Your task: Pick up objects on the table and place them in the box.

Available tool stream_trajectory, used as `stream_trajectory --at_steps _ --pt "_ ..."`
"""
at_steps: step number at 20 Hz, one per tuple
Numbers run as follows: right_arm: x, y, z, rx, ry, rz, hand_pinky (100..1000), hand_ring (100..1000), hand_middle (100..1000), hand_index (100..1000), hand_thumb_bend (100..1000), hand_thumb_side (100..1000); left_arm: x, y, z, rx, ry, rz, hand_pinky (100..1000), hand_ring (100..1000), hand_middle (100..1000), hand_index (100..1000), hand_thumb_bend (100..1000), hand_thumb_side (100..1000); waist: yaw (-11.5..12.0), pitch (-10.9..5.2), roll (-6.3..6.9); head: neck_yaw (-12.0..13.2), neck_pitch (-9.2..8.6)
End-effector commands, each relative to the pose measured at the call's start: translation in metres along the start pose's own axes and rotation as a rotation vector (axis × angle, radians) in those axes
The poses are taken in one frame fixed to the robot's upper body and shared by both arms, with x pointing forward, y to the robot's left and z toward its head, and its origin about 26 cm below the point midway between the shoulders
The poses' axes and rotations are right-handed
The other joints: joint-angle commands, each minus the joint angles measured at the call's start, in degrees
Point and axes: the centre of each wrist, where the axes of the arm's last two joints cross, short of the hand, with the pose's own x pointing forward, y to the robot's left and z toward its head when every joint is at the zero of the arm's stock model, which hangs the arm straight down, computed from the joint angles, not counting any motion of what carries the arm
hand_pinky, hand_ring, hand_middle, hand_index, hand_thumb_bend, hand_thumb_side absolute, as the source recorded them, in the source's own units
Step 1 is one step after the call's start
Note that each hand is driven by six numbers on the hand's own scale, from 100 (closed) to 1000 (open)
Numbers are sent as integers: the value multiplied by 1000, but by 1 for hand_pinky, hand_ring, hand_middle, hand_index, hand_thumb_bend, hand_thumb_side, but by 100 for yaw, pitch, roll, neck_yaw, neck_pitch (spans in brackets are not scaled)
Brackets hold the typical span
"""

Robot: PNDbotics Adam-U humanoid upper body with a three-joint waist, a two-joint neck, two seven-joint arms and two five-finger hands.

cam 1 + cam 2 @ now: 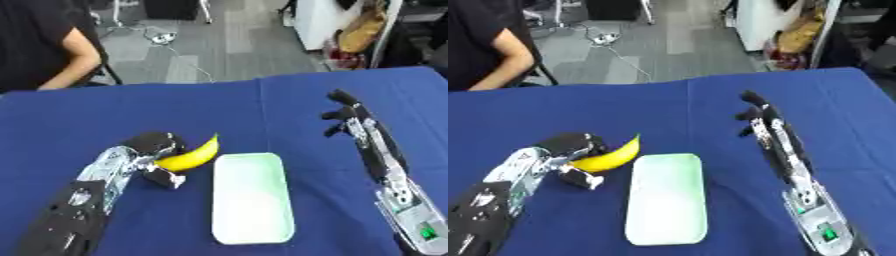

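Your left hand (156, 145) sits low at the left, fingers and thumb curled closed in a pinch, forearm running down to the lower corner. Your right hand (346, 114) is raised at the right, fingers relaxed.

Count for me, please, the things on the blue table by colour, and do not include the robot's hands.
Yellow: 1, the banana, held in the left hand.
Pale green and white: 1, the box, a shallow tray beside the banana.
Total: 2.
The right hand is open and holds nothing.
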Motion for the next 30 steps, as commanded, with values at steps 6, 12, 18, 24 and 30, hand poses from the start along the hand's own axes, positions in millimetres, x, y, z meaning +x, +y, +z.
stream_trajectory --at_steps 6,12,18,24,30 --pt "10 -6 -11 -3 -44 10 548 736 900 976 100 974 -4 -8 0 -22 11 -55 693 587 630 742 100 496 -36 -37 -22 77 -100" --pt "10 -6 -11 -2 -43 10 548 736 900 976 100 973 -4 -9 0 20 28 -54 535 448 495 641 100 421 -39 -27 -35 79 -114" --pt "10 -6 -10 -4 -40 10 548 736 900 976 100 973 -3 2 2 228 23 -37 100 100 100 208 100 244 -24 -20 -48 58 -119" --pt "8 -7 -9 -6 -35 11 548 737 901 977 100 972 -5 3 7 383 6 -51 100 100 100 120 100 248 10 -25 -57 30 -107" --pt "8 -7 -9 -8 -33 11 548 737 901 977 100 972 -6 -3 7 386 17 -49 100 100 100 112 100 248 29 -33 -76 24 -111"
